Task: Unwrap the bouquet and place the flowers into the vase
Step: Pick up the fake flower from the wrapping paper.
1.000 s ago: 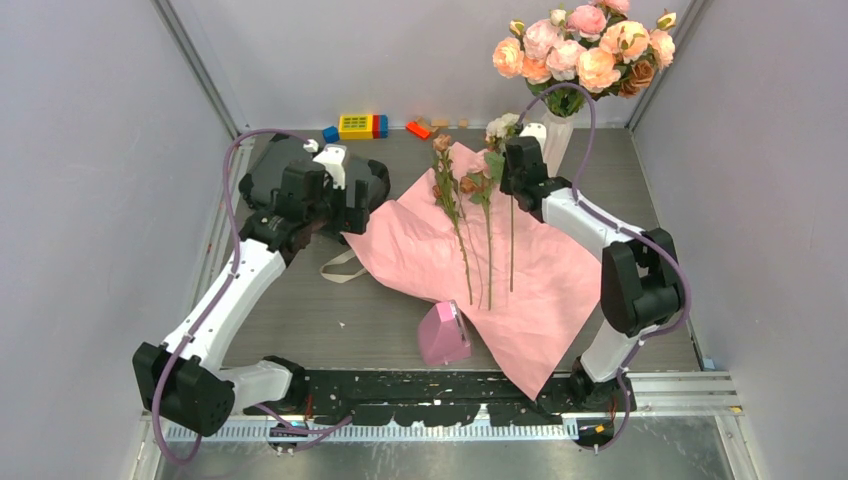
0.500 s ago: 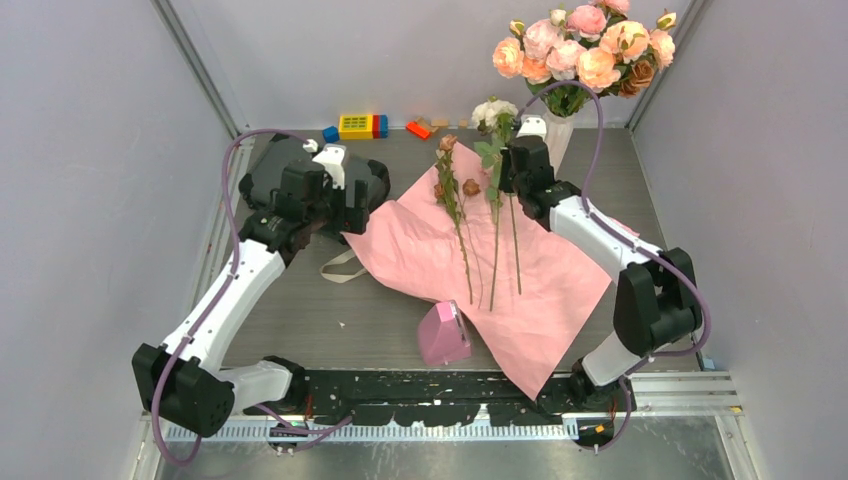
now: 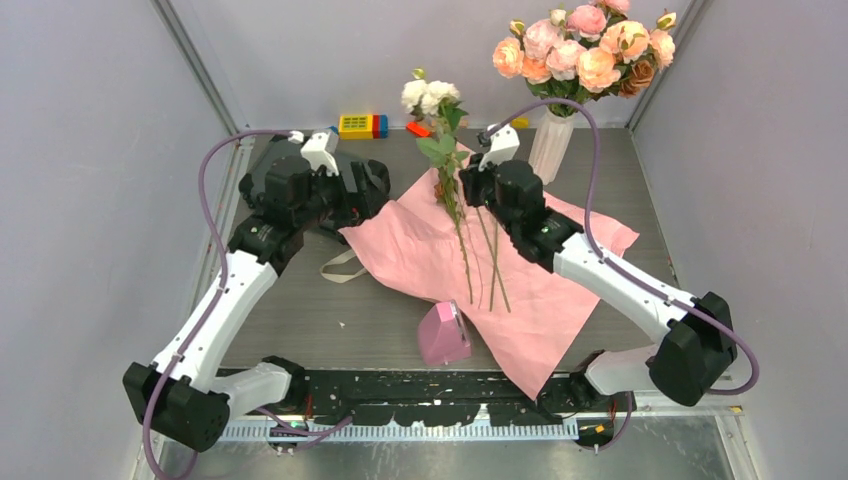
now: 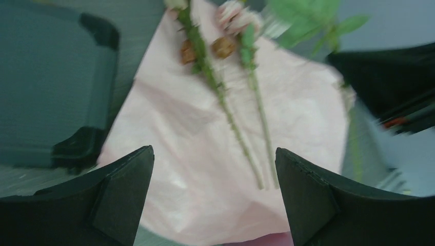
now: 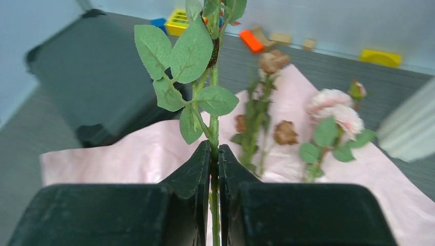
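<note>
Matt, creased pink wrapping paper (image 3: 545, 310)

Top view high above the near edge, facing down over the whole desk (image 3: 300, 310), left wrist close above the pink paper (image 4: 195, 169), right wrist low across it, paper and flowers (image 5: 333, 110) shared.

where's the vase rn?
Top view, far right: vase stands upright holding the peach roses, just right of the right gripper, behind the pink paper.

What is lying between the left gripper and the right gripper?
Pink wrapping paper with loose flowers on it; top and left wrist views show it.
</note>
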Robot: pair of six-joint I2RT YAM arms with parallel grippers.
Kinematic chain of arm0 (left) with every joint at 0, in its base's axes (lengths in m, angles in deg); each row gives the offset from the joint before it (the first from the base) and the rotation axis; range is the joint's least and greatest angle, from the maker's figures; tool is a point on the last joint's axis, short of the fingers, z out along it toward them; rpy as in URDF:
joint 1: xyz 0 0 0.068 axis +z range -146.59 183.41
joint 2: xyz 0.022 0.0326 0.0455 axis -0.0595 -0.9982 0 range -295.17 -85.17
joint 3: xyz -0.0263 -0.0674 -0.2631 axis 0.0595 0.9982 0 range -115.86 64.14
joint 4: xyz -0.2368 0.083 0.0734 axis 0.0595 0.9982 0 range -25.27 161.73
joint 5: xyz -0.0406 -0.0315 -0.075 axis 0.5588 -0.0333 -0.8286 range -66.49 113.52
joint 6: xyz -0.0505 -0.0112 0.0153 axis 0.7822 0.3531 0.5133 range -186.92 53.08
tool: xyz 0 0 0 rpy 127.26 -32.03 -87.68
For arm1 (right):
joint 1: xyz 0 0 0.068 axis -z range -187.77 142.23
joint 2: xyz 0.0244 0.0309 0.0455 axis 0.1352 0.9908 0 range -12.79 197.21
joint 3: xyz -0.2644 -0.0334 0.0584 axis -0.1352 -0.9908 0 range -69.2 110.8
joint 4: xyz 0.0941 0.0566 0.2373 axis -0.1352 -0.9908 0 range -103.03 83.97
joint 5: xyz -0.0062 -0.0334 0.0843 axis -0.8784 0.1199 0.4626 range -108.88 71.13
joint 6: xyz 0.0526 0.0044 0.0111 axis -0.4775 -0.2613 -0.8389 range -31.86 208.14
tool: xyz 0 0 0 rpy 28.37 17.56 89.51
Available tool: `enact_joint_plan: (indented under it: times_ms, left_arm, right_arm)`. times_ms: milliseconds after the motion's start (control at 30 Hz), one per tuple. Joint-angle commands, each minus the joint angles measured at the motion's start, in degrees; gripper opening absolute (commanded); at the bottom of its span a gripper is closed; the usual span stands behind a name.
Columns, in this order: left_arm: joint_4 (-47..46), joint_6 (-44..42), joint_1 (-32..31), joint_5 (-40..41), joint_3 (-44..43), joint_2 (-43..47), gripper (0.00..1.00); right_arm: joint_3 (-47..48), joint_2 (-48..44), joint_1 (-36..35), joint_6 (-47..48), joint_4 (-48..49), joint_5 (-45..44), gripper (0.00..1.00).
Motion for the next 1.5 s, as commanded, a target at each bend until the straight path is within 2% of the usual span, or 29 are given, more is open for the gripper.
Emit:
enact_joint_plan:
  times_ms: [0,100,200,367,467,600,733,767,867,900,967,1033,1100,1167,1233,1300,1467]
  left_arm:
    - [-17.52,16.14,0.21,-11.24,-0.31,2.82,0.90]
    - [-24.67,24.82,0.21,-15.72,-0.47,1.14,0.90]
    - [-30.41,29.87,0.21,-18.31,0.00,-1.03,0.90]
    - [-31.89,31.73,0.20,-18.03,1.07,-3.17,0.90]
    - [-32.25,32.80,0.17,-18.47,1.27,-4.56,0.85]
    - [-33.65,33.57,0.16,-18.66,1.15,-6.03,0.62]
    - [-33.21,33.26,0.13,-18.23,1.10,-6.86,0.45]
    - [-33.36,33.28,0.13,-18.35,1.10,-7.02,0.38]
    - [-34.21,32.78,0.12,-18.53,1.34,-6.86,0.05]
    - [-34.38,32.17,0.13,-18.64,1.36,-6.68,0.00]
    - [-34.61,31.21,0.12,-19.04,1.42,-6.34,0.00]
    - [-35.40,30.36,0.12,-19.47,1.82,-5.81,0.00]
    - [-36.55,29.57,0.12,-19.73,2.68,-5.16,0.00]
    - [-38.34,28.89,0.12,-20.50,3.78,-4.37,0.00]
    - [-41.32,28.63,0.12,-21.37,5.62,-3.28,0.00]
    - [-44.70,28.55,0.12,-21.96,7.01,-2.33,0.00]
    - [-48.48,28.54,0.12,-24.12,8.22,-1.15,0.00]
  right_arm:
    - [-2.32,-2.93,-4.97,-1.83,10.17,-1.68,0.00]
    - [-3.55,-2.94,-8.93,-3.26,13.15,-1.18,0.00]
    - [-4.27,-3.19,-11.64,-3.27,15.53,-1.28,0.00]
    - [-5.50,-4.51,-14.29,-3.95,16.94,-0.63,0.00]
    - [-6.02,-5.32,-15.15,-4.36,16.95,0.40,0.00]
    - [-6.51,-5.76,-15.91,-4.57,16.91,0.69,0.00]
    - [-6.88,-6.53,-16.40,-4.47,16.90,1.30,0.00]
    - [-6.89,-6.75,-16.45,-4.44,16.75,1.78,0.00]
    - [-6.52,-7.13,-16.46,-4.47,15.67,2.68,0.00]
    - [-6.27,-7.17,-16.46,-4.53,14.78,3.55,0.00]
    - [-5.21,-7.09,-16.46,-4.38,12.21,4.94,0.00]
    - [-3.19,-6.66,-16.34,-4.04,8.23,6.34,0.06]
    - [-1.09,-6.24,-15.76,-4.41,4.66,7.44,0.16]
    - [0.27,-6.27,-14.32,-5.59,2.56,9.56,0.35]
    - [1.94,-6.44,-11.84,-7.52,1.00,13.21,0.49]
    - [3.62,-6.22,-8.38,-11.33,-0.20,19.46,0.57]
    - [8.15,-3.57,-1.00,-16.39,-2.72,35.51,0.64]
